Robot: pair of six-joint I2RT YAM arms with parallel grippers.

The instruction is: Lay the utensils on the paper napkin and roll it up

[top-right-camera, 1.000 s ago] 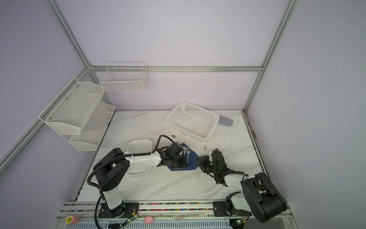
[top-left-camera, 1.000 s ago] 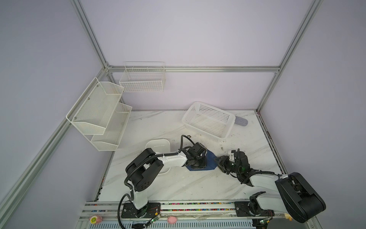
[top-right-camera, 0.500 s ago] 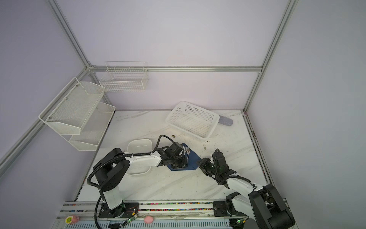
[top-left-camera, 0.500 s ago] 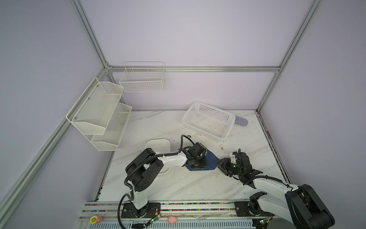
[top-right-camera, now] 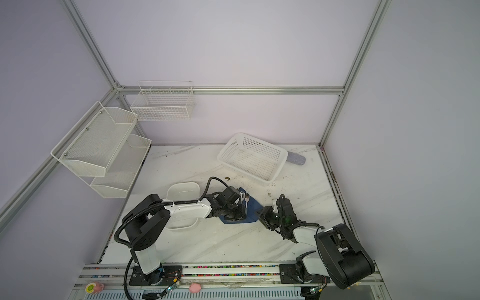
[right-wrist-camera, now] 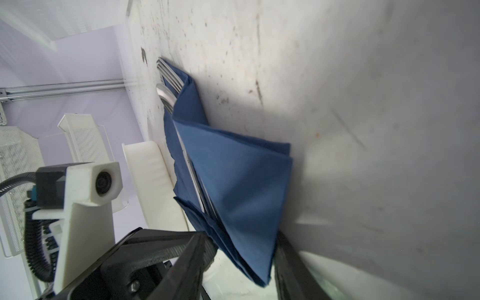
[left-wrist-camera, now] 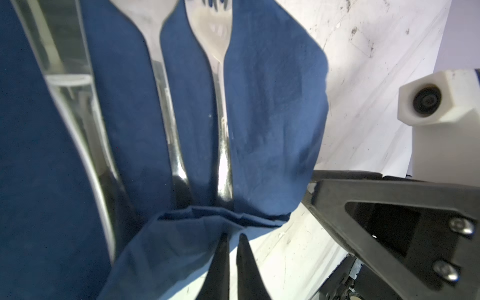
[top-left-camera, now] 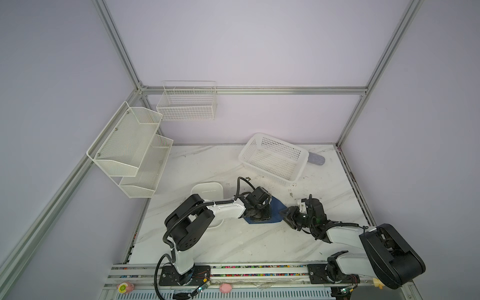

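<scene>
paper napkin (right-wrist-camera: 233, 181) corner between right fingers (right-wrist-camera: 181, 249), closed left fingers (left-wrist-camera: 220, 267) at fold

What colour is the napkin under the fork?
Plain navy blue napkin, with no pattern; it shows best in the left wrist view.

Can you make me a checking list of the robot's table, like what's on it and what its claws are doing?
Surface: white marbled table, speckled with dark marks.
Job's things: navy napkin partly folded over the fork, spoon and knife.
Clutter: white basket, grey-blue case to the right of it, white dish.
Grippers: left gripper shut, tips at the napkin's folded corner; right gripper open, raised napkin flap between its jaws.
Cables: black cable loops above the left wrist, off the napkin.
Surroundings: lilac walls, metal frame, mesh shelf, wire rack.
</scene>
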